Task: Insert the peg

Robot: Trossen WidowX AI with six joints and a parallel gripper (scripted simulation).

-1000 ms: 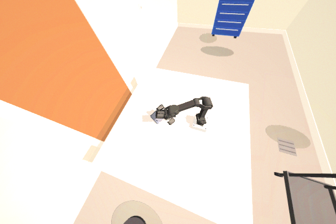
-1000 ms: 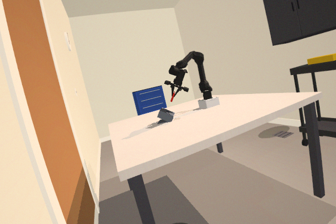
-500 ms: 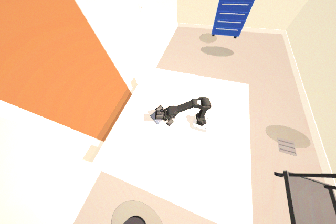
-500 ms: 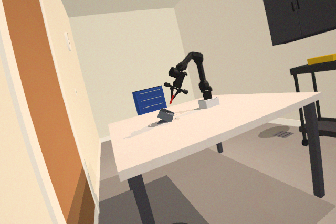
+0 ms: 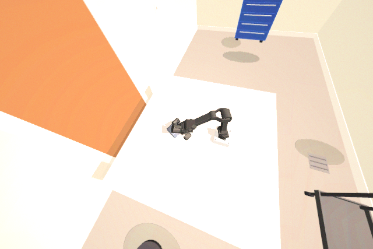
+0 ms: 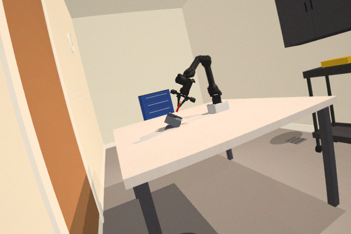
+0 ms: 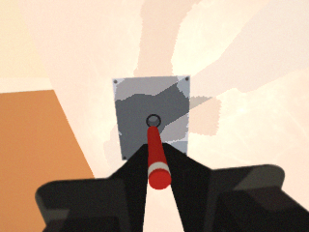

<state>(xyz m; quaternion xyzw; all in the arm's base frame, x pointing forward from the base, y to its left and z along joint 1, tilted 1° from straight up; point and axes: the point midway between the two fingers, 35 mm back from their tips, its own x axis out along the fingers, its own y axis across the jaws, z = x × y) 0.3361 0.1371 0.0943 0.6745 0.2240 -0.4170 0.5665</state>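
A red round peg [image 6: 177, 108] [image 7: 154, 150] with a pale band near its upper end is held tilted. My gripper [image 6: 179, 104] [image 7: 154, 147] is shut on the peg; its fingertips are hidden from above in the top view. The grey sloped panel [image 5: 173, 134] [image 6: 173, 120] [image 7: 130, 145] lies just beyond the peg's lower end. In the wrist view the round dark-rimmed hole [image 7: 154, 121] shows right beside the lower tip, its rim in full view. The tip looks close above the face and outside the hole; the exact gap cannot be told.
The panel stands on the pale table [image 6: 226, 126]. The arm's white base [image 5: 220, 141] [image 6: 218, 107] is on the same table, behind the gripper. A blue drawer cabinet [image 5: 260, 9] [image 6: 157, 105] stands on the floor beyond the table. Arm shadows fall around the panel.
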